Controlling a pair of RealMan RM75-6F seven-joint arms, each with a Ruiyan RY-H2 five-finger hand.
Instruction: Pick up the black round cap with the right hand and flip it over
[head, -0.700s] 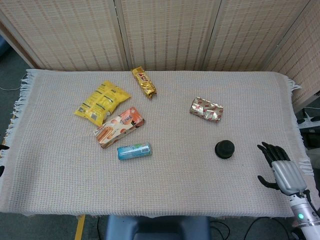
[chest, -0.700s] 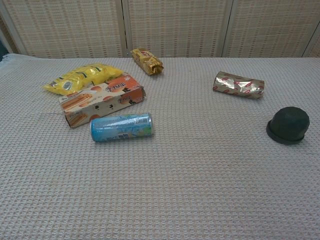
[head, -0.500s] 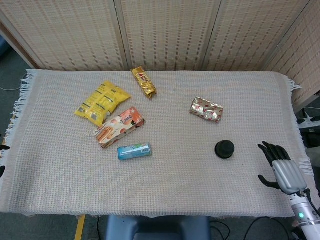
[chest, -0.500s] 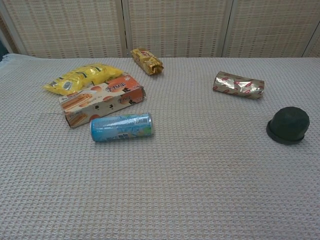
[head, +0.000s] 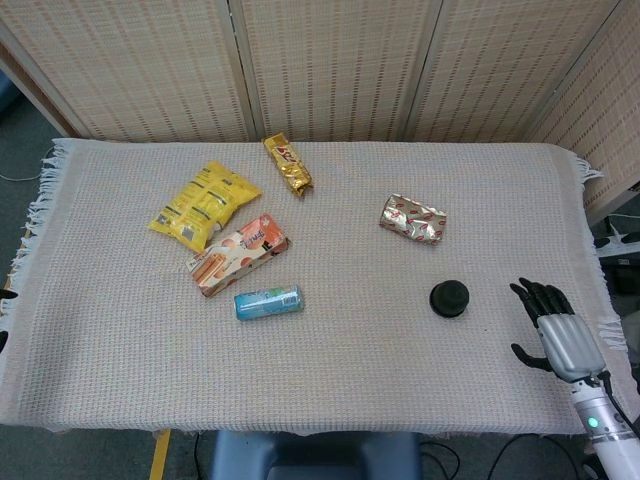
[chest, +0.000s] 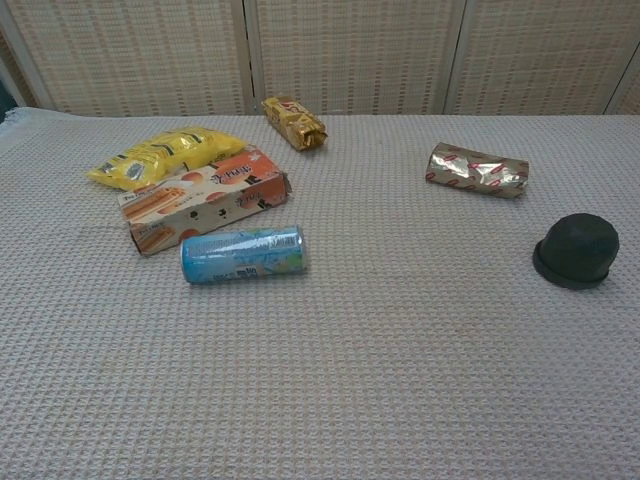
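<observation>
The black round cap (head: 449, 298) sits dome-up on the woven cloth, right of centre; the chest view shows the black round cap (chest: 576, 251) near its right edge. My right hand (head: 553, 325) hovers at the table's right front edge, to the right of the cap and apart from it, its dark fingers spread and holding nothing. It does not appear in the chest view. My left hand is barely seen: only dark tips at the left border of the head view.
A foil snack pack (head: 413, 219) lies behind the cap. Further left lie a blue can (head: 268, 302), an orange box (head: 238, 253), a yellow bag (head: 205, 204) and a gold bar (head: 287, 164). The cloth's fringed right edge (head: 597, 260) runs beside my right hand.
My right hand has shifted slightly left and forward toward the cap. The cap and other items have not moved.
</observation>
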